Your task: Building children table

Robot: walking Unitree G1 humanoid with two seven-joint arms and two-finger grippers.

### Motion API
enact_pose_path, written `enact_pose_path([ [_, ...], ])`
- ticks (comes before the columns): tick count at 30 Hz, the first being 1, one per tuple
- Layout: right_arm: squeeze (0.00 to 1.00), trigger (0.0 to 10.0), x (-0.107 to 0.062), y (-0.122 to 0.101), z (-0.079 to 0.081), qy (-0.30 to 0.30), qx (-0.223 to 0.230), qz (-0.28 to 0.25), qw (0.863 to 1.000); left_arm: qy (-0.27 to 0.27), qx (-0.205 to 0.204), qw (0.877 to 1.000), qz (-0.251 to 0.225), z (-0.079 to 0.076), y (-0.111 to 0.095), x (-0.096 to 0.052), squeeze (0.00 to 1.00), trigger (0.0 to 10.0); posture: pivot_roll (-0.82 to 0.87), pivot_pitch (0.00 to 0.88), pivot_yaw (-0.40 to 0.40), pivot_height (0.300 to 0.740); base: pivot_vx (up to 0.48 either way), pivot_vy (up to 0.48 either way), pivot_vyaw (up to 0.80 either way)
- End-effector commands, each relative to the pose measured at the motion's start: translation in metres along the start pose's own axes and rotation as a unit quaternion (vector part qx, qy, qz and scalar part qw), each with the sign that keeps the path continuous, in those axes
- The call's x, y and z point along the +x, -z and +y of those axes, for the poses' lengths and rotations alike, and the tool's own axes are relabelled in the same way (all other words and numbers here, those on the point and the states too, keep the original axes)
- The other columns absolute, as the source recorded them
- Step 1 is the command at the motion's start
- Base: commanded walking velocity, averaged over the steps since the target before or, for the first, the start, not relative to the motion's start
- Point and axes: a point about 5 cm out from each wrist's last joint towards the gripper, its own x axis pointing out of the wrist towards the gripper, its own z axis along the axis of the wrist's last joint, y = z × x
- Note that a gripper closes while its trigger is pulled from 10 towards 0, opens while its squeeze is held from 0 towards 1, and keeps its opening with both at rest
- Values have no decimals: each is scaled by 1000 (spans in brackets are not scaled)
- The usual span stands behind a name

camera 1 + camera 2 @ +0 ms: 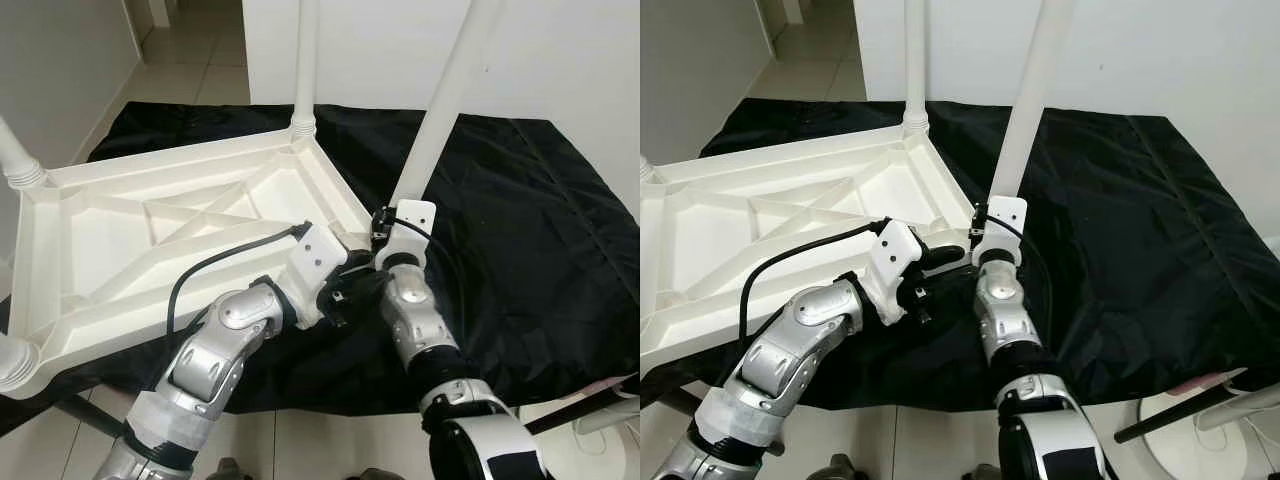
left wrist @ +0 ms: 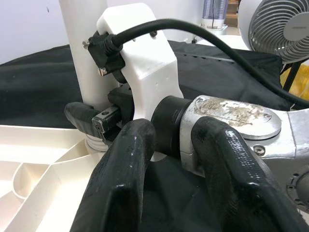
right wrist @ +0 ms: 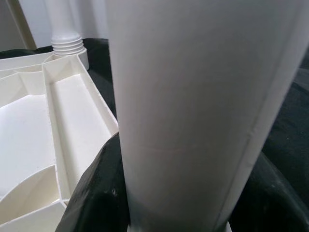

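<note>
Gripping one of four legs: right gripper.

Legible text: none | Fan hub badge: lettering present, too small and blurred to read

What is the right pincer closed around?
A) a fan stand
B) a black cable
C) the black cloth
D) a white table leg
D: in the right wrist view the black fingers sit on both sides of the white leg, and the head views show the right pincer at the base of that leg, at the corner of the upturned tabletop.
</note>
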Motion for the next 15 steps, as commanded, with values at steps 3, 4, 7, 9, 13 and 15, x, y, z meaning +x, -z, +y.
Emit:
enact_pose_path([
  [3,0,10000,-2,6,-4,5,2,16,1000,-2,6,1000,8,0,3,0,0,10000,-21,0,-23,740,0,0,0],
  [4,0,10000,-2,3,-4,6,7,11,1000,-3,7,1000,7,1,3,0,0,10000,-22,0,-23,740,0,0,0],
  [7,0,10000,-2,1,-3,7,9,5,1000,-4,8,1000,7,1,3,0,0,10000,-22,0,-25,740,0,0,0],
  [9,0,10000,-2,-3,-3,2,6,-8,1000,-4,8,1000,6,0,3,1,0,10000,-24,0,-25,740,0,0,0],
  [13,1000,10000,-3,-8,-4,-14,22,-25,999,-3,9,1000,4,0,2,1,0,10000,-22,0,-26,740,0,0,0],
  [15,1000,10000,-3,-11,-7,-25,30,-34,999,-3,9,1000,4,0,2,1,0,10000,-24,0,-26,740,0,0,0],
])
